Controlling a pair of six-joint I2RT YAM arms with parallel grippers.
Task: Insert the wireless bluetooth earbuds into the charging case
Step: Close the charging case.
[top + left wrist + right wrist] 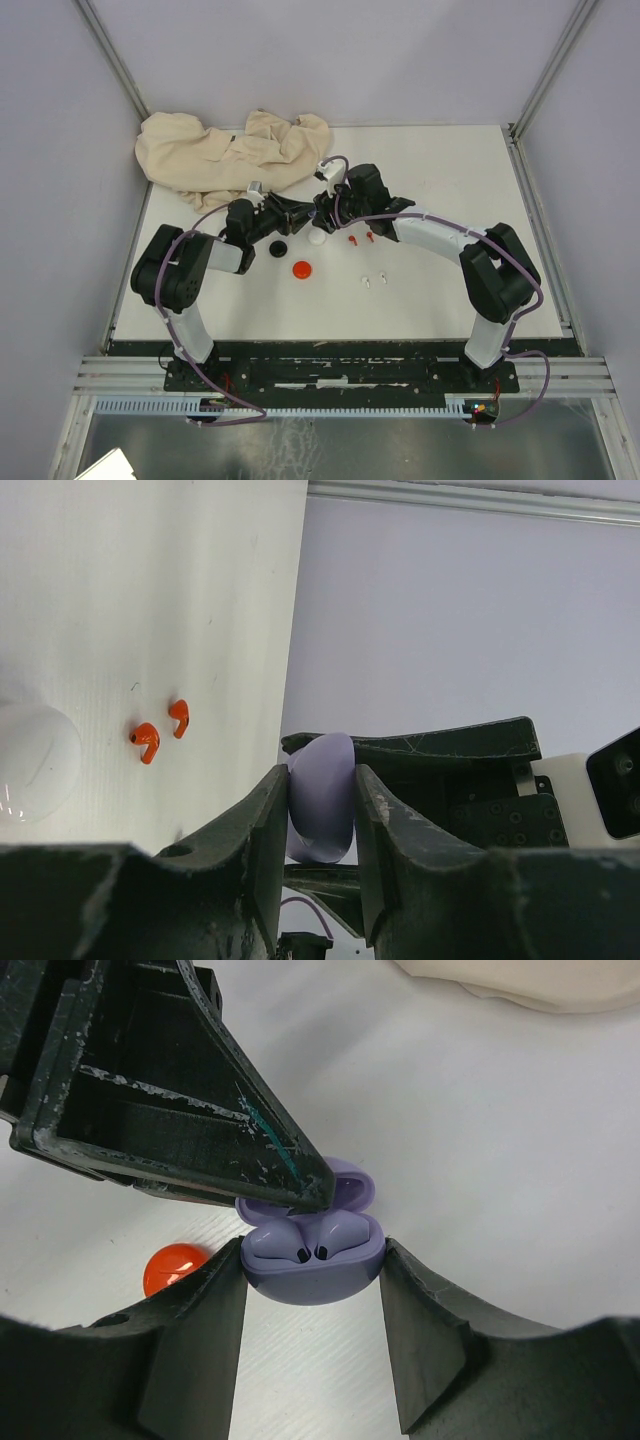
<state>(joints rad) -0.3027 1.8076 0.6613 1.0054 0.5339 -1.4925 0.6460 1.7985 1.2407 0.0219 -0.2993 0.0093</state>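
Note:
A purple charging case [318, 1278] hangs above the table with its lid [352, 1182] open. Two purple earbuds [275, 1241] [343, 1232] sit side by side in its wells. My right gripper [313, 1295] is shut on the case body, one finger on each side. My left gripper [321, 802] meets it from the opposite side, and its fingers [262, 825] press the purple case [322, 795] between them. One left finger [210, 1100] covers part of the lid. Both grippers meet at mid-table [315, 212]. Two red earbuds [146, 742] [180, 717] and two white earbuds [367, 281] [381, 278] lie loose.
Under the grippers sit a white round case [317, 239], a black one [279, 248] and a red one [301, 269]. A crumpled beige cloth [230, 150] covers the table's back left. Grey walls close in the table on three sides.

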